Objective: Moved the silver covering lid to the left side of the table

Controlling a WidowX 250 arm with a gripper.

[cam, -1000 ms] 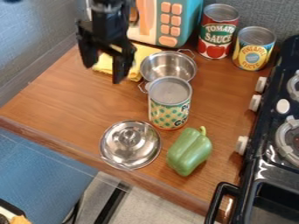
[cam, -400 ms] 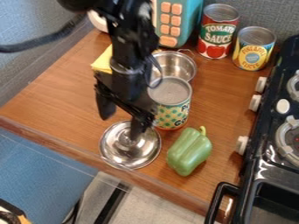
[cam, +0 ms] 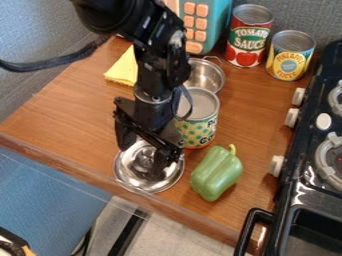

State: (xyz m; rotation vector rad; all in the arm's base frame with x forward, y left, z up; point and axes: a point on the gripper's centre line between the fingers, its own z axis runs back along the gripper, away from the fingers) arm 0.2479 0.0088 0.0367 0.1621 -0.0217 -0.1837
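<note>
Under the claw spreads the wooden table. The claw itself hangs wide — fingers parted, probably to straddle and grip. Directly below it sits the silver lid, its knob uppermost — the natural handhold.

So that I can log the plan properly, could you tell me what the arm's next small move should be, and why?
I would probably ease the gripper down slightly, then close its jaws on the knob of the silver lid: they stand apart over the lid, which lies on the table.
</note>
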